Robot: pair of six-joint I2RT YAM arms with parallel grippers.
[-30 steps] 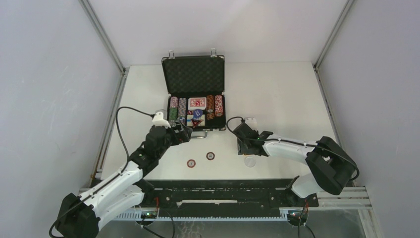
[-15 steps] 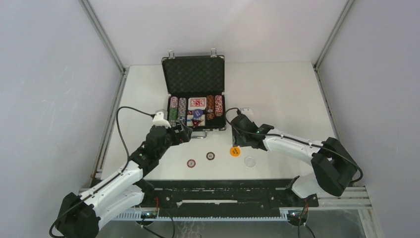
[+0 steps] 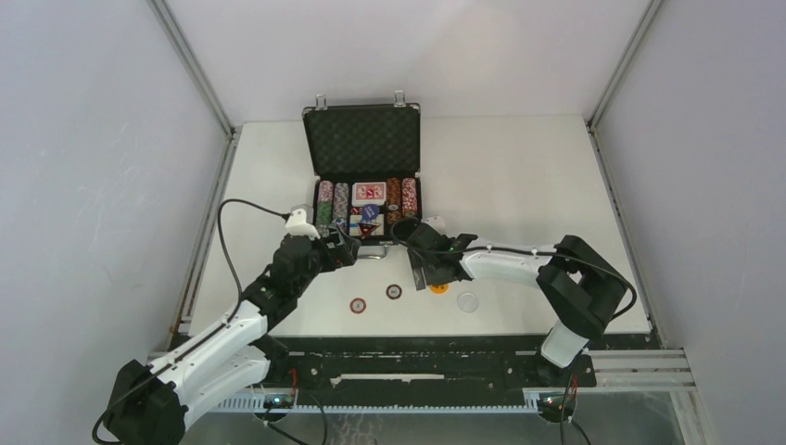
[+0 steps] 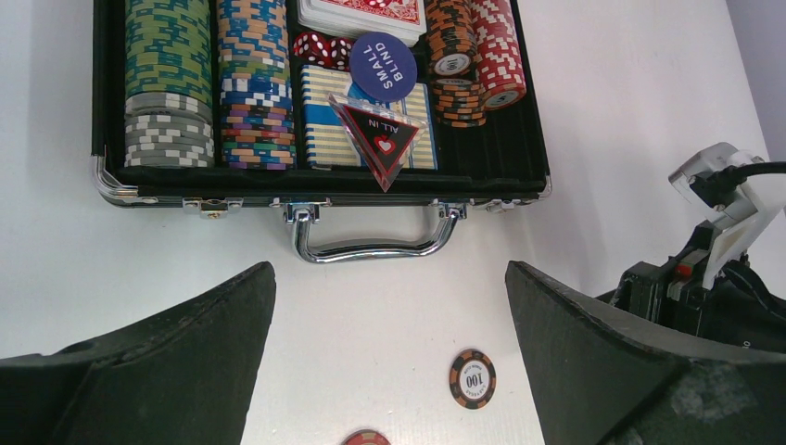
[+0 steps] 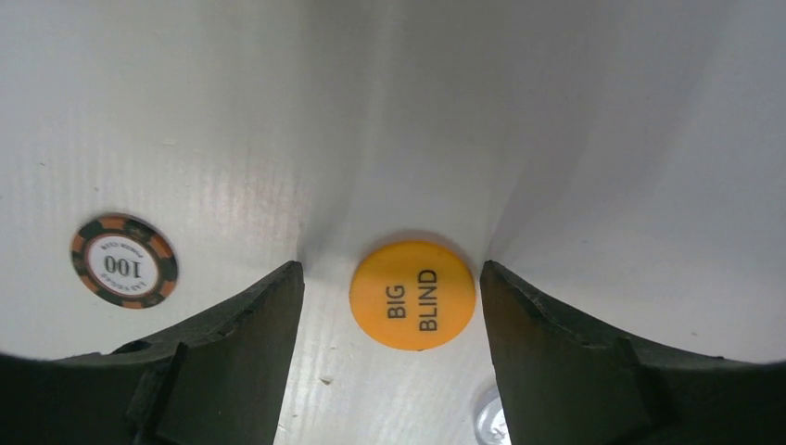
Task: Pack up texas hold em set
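Within the wide-open right end effector [image 5: 389, 271] lies a BIG BLIND button [image 5: 412, 295] — overhead, merely an orange speck.

high rear overview, close wrists, shared chip [image 5: 123, 260]

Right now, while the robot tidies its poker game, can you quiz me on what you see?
1. True or false: the orange round BIG BLIND button lies inside the black silver-edged case.
2. Which number is on the dark orange-striped round chip on the white table? A 5, B 100, C 500.
3. Fill in: the open left gripper faces the case's shiny metal ____.
Key: 1 false, it lies on the table between the open right gripper's fingers; 2 B; 3 handle.
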